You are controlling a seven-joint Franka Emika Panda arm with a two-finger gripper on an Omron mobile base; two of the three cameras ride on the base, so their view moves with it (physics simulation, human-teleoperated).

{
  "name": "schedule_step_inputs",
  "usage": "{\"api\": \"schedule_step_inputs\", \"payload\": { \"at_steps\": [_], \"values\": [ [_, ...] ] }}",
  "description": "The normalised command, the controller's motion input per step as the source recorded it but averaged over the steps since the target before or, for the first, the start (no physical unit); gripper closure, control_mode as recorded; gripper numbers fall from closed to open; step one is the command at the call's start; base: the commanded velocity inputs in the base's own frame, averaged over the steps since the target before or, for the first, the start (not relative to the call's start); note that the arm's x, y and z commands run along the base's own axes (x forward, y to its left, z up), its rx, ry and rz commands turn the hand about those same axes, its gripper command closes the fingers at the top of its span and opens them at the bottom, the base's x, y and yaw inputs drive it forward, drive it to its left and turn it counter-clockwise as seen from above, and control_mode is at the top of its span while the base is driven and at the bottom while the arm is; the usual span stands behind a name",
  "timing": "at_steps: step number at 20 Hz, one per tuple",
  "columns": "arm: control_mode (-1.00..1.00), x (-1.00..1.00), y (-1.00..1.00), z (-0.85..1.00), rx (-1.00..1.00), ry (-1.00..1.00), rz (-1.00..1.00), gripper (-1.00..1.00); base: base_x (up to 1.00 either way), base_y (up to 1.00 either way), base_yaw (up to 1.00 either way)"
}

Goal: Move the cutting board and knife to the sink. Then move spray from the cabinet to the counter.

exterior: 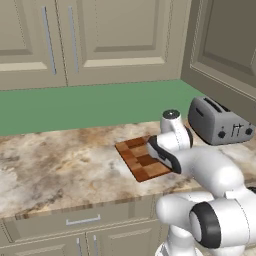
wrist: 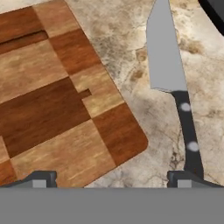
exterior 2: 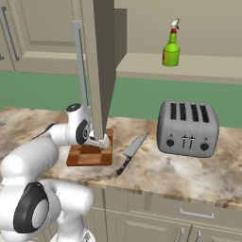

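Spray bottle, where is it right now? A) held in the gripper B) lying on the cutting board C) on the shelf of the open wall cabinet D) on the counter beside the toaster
C: the spray stands upright on the cabinet shelf, above the toaster; the gripper is open and low over the cutting board and knife.

knife (exterior 2: 131, 152) beside cutting board (exterior 2: 90, 154) (apart)
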Motion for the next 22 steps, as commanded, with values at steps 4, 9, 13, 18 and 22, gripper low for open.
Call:
{"api": "schedule_step_inputs", "payload": {
  "at_steps": [4, 9, 13, 18, 22],
  "values": [
    [-1.0, 0.0, -0.36, -0.15, -0.12, 0.08, -0.04, -1.0, 0.0, 0.0, 0.0],
    [-1.0, -0.01, -0.54, -0.08, -0.03, 0.1, -0.05, -1.0, 0.0, 0.0, 0.0],
    [-1.0, -0.14, -0.56, -0.12, 0.0, 0.07, -0.07, -1.0, 0.0, 0.0, 0.0],
    [-1.0, -0.37, -0.5, -0.17, 0.0, 0.0, -0.1, -1.0, 0.0, 0.0, 0.0],
    [-1.0, -0.2, -0.13, -0.46, 0.0, 0.0, -0.04, -1.0, 0.0, 0.0, 0.0]
  ]
}}
